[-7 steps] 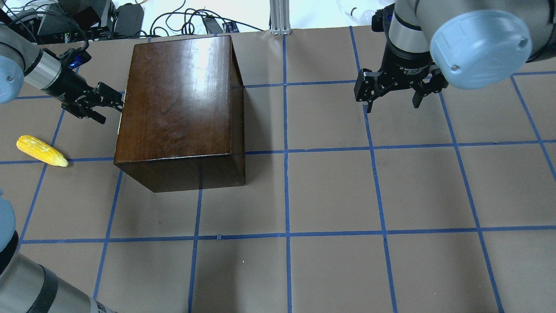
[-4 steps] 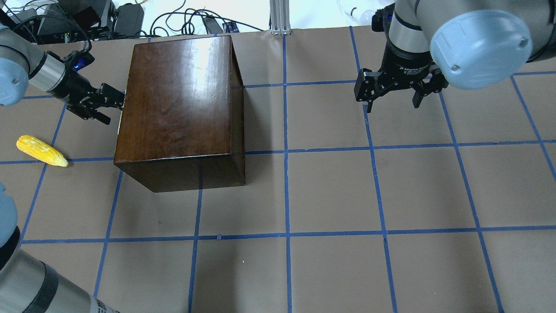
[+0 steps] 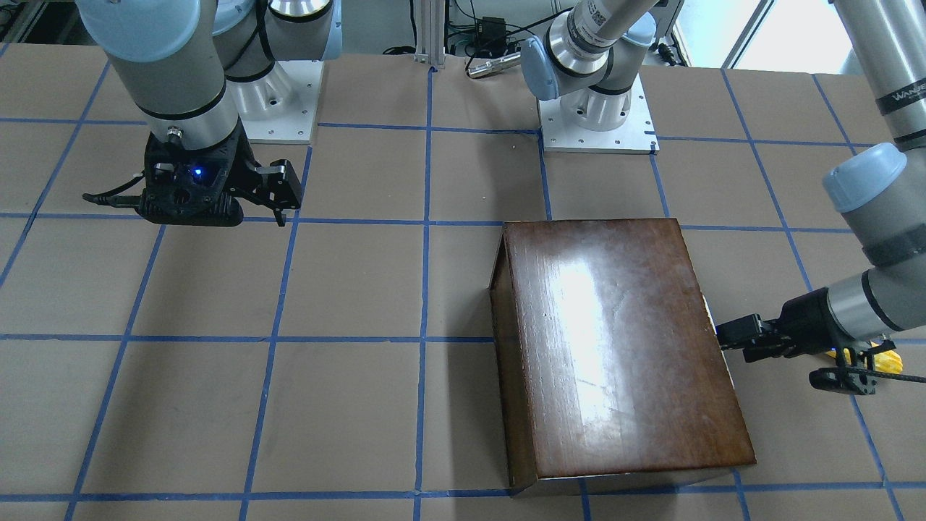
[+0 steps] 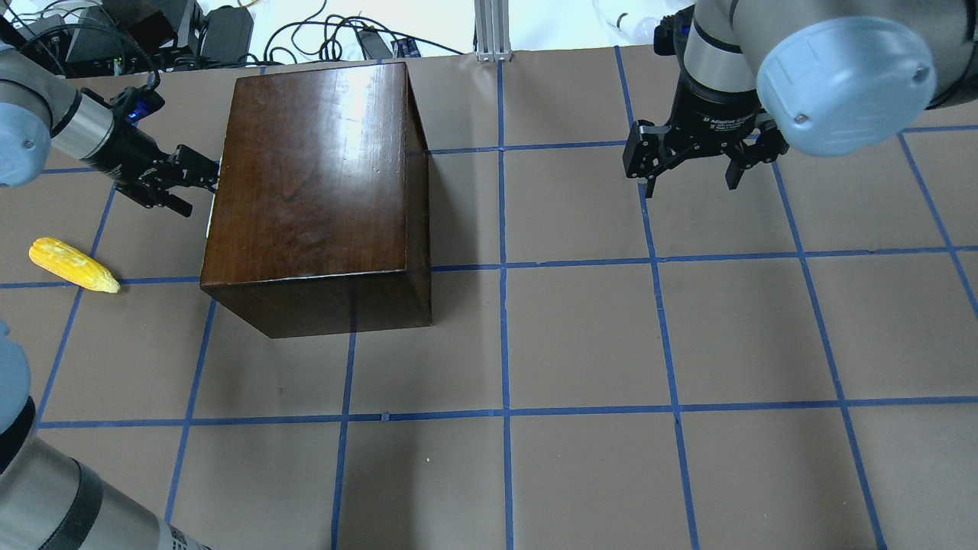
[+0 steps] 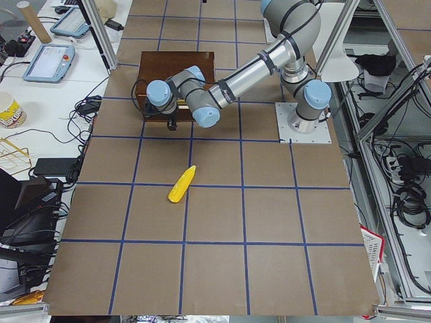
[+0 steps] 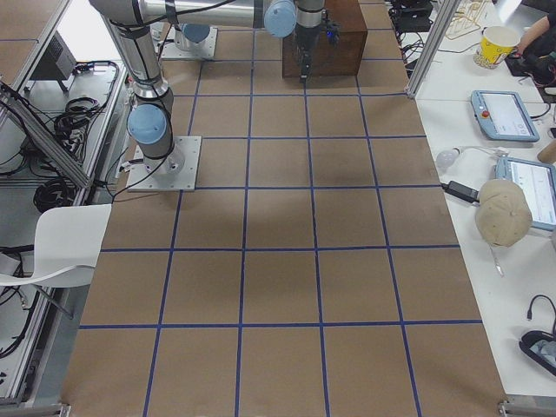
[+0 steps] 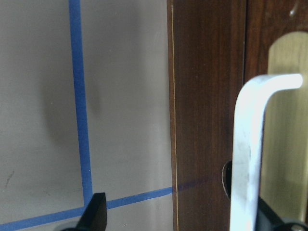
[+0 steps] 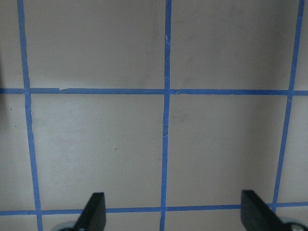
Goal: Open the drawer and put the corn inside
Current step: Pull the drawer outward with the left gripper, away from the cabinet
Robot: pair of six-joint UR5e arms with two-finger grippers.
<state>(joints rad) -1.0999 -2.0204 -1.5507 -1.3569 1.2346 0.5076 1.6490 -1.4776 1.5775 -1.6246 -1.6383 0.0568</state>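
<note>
Farthest left, corn (image 4: pixel 74 265) flat on the table (image 4: pixel 581 336), pointed end toward the box (image 4: pixel 313 176), well apart from it. Next, left gripper (image 4: pixel 200 191) spread wide at the box's left face, fingers either side of the silver handle (image 7: pixel 248 144) on the drawer (image 7: pixel 260 19) front, no grip yet. Drawer not pulled out. Far right, right gripper (image 4: pixel 691 187) hanging above the table, spread wide, holding nothing.
</note>
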